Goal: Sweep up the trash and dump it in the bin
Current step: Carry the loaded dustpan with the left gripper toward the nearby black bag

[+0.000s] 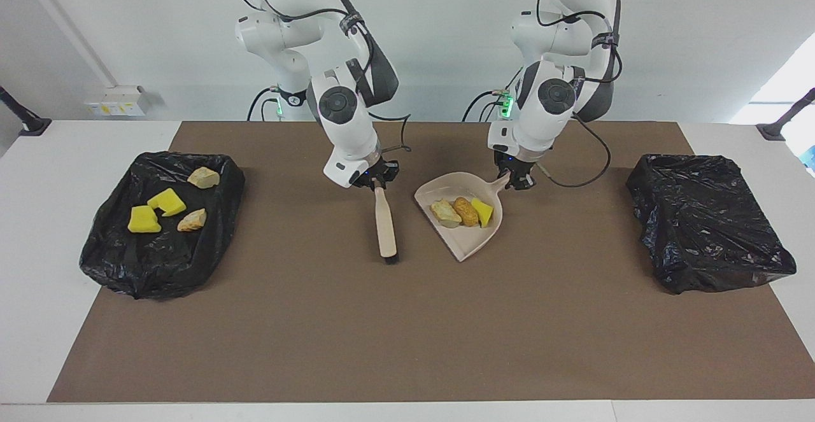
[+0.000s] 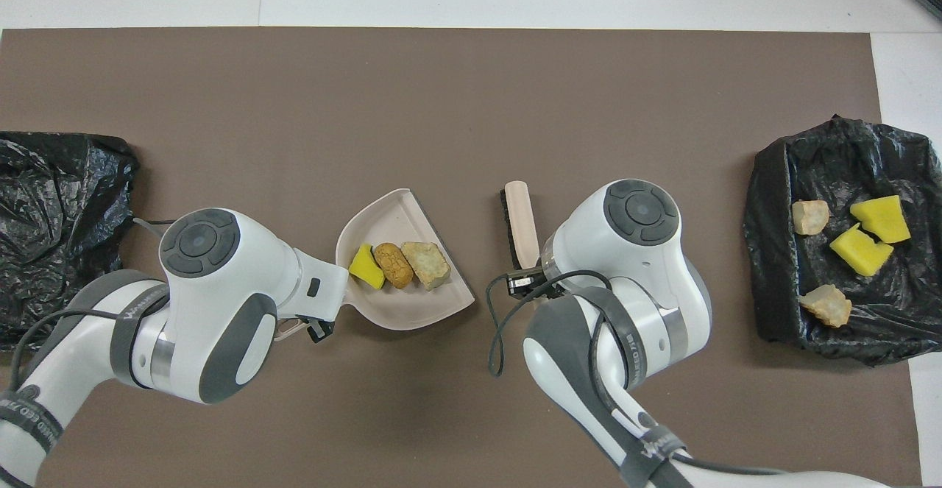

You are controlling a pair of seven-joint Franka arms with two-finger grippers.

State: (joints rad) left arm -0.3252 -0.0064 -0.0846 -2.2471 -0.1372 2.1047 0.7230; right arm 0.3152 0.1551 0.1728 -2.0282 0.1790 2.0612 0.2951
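Three pieces of trash (image 1: 463,212) lie in the dustpan (image 1: 468,244), whose handle the left gripper (image 1: 519,182) clamps, while the right gripper (image 1: 377,184) is closed on the brush (image 1: 385,226) beside it, and four more pieces (image 1: 167,205) lie in the bin (image 1: 114,263) at the right arm's end of the counter (image 1: 407,333).

The dustpan (image 1: 468,234) looks like smooth beige plastic with a faint sheen, and the brush (image 1: 385,228) has the same matt beige handle (dark bristles at its tip). The two bins' liners (image 1: 707,221) are crinkled, glossy black plastic film. The yellow scraps (image 1: 143,218) look spongy and porous; the beige chunks (image 1: 202,177) look rough, stone-like. The brown mat (image 1: 407,333) is matt, the desk (image 1: 38,269) smooth white.
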